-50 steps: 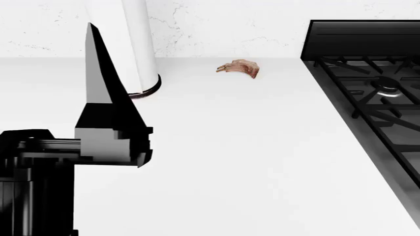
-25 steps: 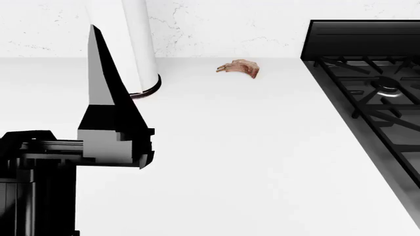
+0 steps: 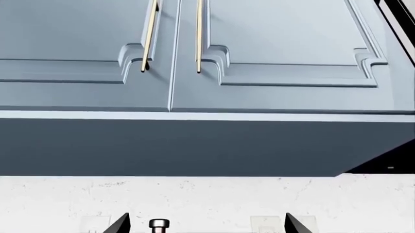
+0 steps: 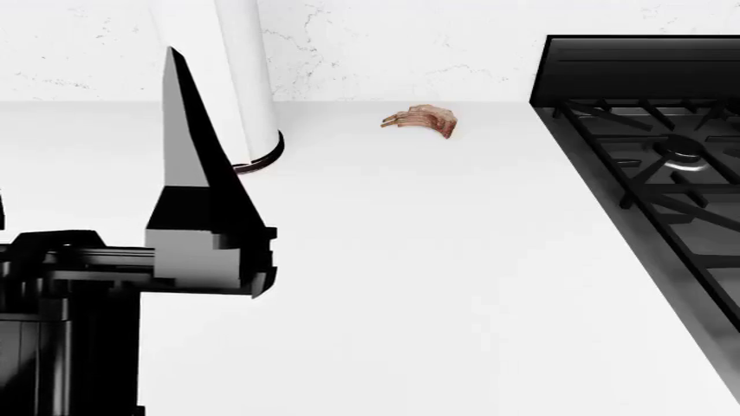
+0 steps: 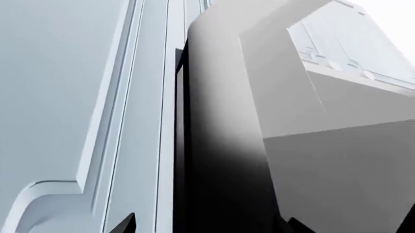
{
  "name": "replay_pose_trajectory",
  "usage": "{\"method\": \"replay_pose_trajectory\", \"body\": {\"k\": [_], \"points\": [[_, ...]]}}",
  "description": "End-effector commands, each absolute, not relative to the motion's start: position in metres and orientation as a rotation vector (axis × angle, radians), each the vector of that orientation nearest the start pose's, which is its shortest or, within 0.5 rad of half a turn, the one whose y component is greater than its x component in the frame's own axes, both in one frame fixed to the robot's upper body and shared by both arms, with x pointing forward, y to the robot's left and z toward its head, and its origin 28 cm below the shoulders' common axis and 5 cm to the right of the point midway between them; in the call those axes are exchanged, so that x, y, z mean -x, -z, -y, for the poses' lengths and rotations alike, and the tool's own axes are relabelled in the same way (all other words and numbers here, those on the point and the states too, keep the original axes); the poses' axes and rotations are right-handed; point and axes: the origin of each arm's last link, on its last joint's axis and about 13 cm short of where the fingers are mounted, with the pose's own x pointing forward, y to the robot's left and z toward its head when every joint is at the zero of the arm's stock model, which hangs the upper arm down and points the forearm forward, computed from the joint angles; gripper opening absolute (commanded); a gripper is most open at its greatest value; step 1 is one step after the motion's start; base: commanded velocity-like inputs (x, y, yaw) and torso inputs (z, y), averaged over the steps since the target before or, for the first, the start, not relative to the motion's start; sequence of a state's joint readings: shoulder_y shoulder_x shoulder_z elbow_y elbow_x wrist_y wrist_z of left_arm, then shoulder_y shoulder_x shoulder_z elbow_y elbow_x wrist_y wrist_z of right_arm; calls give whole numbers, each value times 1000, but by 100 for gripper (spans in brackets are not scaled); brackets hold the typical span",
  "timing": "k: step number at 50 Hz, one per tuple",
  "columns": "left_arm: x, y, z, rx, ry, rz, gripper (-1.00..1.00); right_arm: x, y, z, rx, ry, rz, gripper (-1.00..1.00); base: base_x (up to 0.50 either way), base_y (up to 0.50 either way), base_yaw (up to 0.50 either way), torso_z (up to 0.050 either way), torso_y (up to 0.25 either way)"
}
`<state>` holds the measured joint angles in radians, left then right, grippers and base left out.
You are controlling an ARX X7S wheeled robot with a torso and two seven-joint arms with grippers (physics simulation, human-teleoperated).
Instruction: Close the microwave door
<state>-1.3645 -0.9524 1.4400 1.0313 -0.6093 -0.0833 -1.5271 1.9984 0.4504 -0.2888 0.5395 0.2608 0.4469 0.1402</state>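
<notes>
No view shows the microwave door clearly. In the left wrist view, a black edge (image 3: pixel 399 14) runs beside the blue wall cabinets (image 3: pixel 272 43); I cannot tell what it belongs to. My left gripper (image 3: pixel 206 226) points up at the cabinets and is open, with nothing between its dark fingertips (image 3: pixel 120 225). My right gripper (image 5: pixel 211 226) is also open. It faces a blue cabinet panel (image 5: pixel 58 97) and a pale grey boxy body (image 5: pixel 324 145) with a dark gap between them. My left arm (image 4: pixel 203 251) rises at the left of the head view.
A white counter (image 4: pixel 463 277) runs back to a marbled wall. A black gas stove (image 4: pixel 659 156) stands at the right. A small brown food item (image 4: pixel 424 120) lies near the wall. A white cylinder (image 4: pixel 237 78) stands behind my left arm. Two gold handles (image 3: pixel 147 39) hang on the cabinets.
In the head view my left arm has shifted slightly to the right and lower. Nothing else has moved.
</notes>
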Motion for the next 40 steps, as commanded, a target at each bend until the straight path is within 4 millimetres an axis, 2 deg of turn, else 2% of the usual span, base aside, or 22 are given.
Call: {"method": "replay_pose_trajectory", "body": {"k": [1,23,40], "points": [[-153,-250,-181,6,33,861,100,-283,-547,222,89,360,952,100,0,0,0,0,0],[-153,-249,-181,2,34,860,100,-283,-549,227,-11,223,964,100,0,0,0,0,0],[-155,-248,-179,0,34,852,100,-280,-553,247,-88,240,958,100,0,0,0,0,0]]}}
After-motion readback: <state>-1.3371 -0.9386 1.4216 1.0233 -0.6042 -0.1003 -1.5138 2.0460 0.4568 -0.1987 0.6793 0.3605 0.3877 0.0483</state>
